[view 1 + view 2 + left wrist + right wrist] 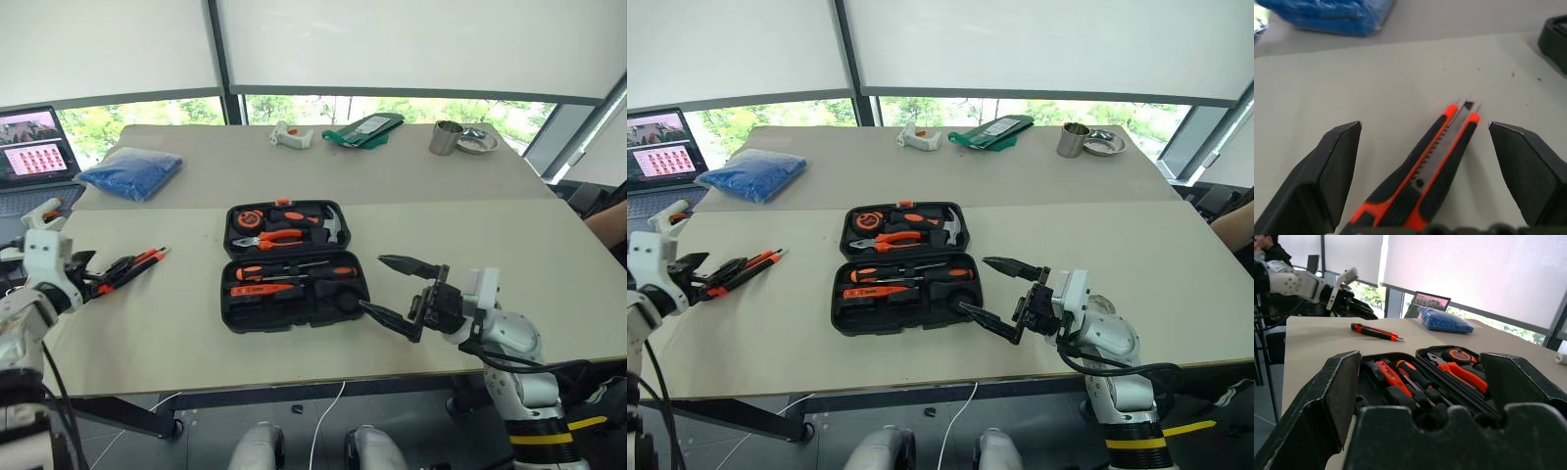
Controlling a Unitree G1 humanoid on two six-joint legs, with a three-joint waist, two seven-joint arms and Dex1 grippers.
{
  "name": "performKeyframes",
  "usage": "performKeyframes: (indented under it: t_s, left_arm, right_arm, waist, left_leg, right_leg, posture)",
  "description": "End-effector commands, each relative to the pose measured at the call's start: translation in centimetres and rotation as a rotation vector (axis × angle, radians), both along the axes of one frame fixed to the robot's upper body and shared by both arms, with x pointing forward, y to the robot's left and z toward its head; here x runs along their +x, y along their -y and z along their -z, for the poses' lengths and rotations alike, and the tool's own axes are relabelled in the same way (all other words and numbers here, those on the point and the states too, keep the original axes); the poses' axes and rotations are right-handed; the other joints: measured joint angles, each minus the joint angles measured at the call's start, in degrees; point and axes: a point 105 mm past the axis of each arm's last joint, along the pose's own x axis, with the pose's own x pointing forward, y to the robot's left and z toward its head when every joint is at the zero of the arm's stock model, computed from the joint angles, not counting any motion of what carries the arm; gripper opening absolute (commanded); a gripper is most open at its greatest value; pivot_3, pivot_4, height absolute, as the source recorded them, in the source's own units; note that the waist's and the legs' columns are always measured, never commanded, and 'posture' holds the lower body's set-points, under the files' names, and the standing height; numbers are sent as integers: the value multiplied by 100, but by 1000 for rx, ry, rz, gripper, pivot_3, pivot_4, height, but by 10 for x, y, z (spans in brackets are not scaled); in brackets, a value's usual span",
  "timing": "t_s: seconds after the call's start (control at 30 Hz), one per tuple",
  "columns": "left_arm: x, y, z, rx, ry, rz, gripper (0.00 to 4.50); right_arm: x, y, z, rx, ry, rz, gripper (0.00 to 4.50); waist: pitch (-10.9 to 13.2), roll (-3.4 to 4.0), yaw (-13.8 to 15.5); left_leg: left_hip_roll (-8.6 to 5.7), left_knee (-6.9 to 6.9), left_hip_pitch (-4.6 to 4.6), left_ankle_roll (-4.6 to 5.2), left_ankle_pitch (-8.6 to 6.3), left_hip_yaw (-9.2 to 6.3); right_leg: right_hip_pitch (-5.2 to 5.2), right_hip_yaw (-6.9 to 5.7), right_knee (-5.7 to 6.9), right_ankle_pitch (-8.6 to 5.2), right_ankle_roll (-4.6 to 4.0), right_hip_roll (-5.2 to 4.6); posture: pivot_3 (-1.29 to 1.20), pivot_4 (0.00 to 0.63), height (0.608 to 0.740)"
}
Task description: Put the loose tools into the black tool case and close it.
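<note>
The black tool case (240,318) lies open in the middle of the table, with pliers, a hammer and a tape measure in its far half. Two screwdrivers (294,270) and a slim orange tester pen (260,290) rest in its near half. The long orange-and-black utility knife (1435,166) lies on the table left of the case, between the open fingers of my left gripper (103,274). My right gripper (372,284) stands open at the case's right edge, pointing at it, with nothing in it.
A blue cloth bundle (130,173) and a laptop (34,147) sit at the far left. A white object (291,136), a green pouch (364,129), a metal cup (446,138) and a dish (477,144) line the far edge. A person's arm shows at the table's right edge.
</note>
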Motion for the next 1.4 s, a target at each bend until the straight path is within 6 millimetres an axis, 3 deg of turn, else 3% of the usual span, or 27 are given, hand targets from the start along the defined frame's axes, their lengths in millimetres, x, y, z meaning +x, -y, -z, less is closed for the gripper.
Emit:
performKeyframes:
  t_s: [0.03, 0.17, 0.3, 0.4, 0.6, 0.73, 0.93, 1.13, 1.2, 1.33, 1.4]
  left_arm:
    - [7, -5, 1, 50, -110, 24, 4462]
    - [13, -6, 11, 43, -232, 17, 4462]
    - [2, -3, 29, -20, -391, 57, 4462]
    - [0, 0, 31, -20, -421, 86, 3817]
    - [2, -1, 22, -31, -342, 111, 1563]
    - [7, 2, -1, -10, -140, 186, 1522]
    - [-4, 49, -41, -2, 26, 557, 1522]
    - [-31, 120, -65, 27, 32, 929, 1522]
    - [-39, 138, -64, 46, 9, 1009, 1522]
    - [-48, 190, -48, 170, -27, 1162, 1522]
    - [-51, 200, -38, 220, -67, 1182, 1522]
  right_arm:
    - [-4, 4, -13, -2, 59, 17, 4500]
    - [-5, 6, -16, -10, 59, 25, 4500]
    - [-6, 9, -20, -25, 59, 24, 4500]
    - [-6, 10, -23, -36, 58, 17, 4500]
    - [-4, 10, -25, -54, 58, -2, 4500]
    - [-9, 6, -27, -60, 57, -68, 4500]
    - [-9, 1, -46, -28, 101, -126, 4500]
    - [-14, -11, -57, 11, 131, -195, 4500]
    - [-15, -11, -53, -14, 116, -204, 4500]
    - [-7, 13, -46, -99, 90, -120, 4500]
    - [-4, 23, -45, -128, 66, -82, 4500]
  waist:
    - [1, -1, -18]
    - [2, -4, 27]
    - [2, -4, 28]
    - [0, 0, 21]
    - [0, 0, 29]
    - [0, 0, 29]
    - [10, -17, 48]
    - [11, -20, 32]
    - [11, -20, 37]
    - [12, -19, 56]
    - [12, -19, 64]
  left_leg:
    - [8, 0, 0, 11, 6, 18]
    - [15, 2, -1, 8, 8, 30]
    - [21, 2, -1, 9, 8, 33]
    - [21, 2, 0, 9, 7, 37]
    - [23, 3, 0, 10, 7, 35]
    - [28, 2, 0, 11, 7, 25]
    - [36, 7, -8, 11, 7, 15]
    - [48, 8, -8, 11, 7, 17]
    - [52, 8, -8, 11, 7, 20]
    - [50, 9, -6, 12, 8, 41]
    - [50, 10, -6, 12, 8, 51]
  right_leg:
    - [-3, 6, 0, -1, -2, 8]
    - [-6, 9, 6, -3, -5, 23]
    - [-8, 17, 7, -4, -5, 21]
    - [-11, 26, 8, -5, -6, 20]
    - [-11, 29, 10, -4, -7, 16]
    - [-16, 30, 12, -3, -9, 13]
    - [-21, 26, 8, 15, -79, 14]
    - [-21, 28, 7, 16, -86, 22]
    - [-19, 31, 6, 21, -76, 30]
    - [-17, 41, 6, 15, -71, 38]
    - [-16, 44, 6, 8, -73, 40]
  posture:
    - [0, 150, 740]
    - [0, 150, 740]
    - [0, 150, 740]
    - [0, 150, 740]
    - [0, 150, 740]
    - [0, 150, 740]
    - [0, 150, 740]
    - [0, 150, 740]
    - [0, 150, 740]
    - [0, 150, 740]
    - [0, 150, 740]
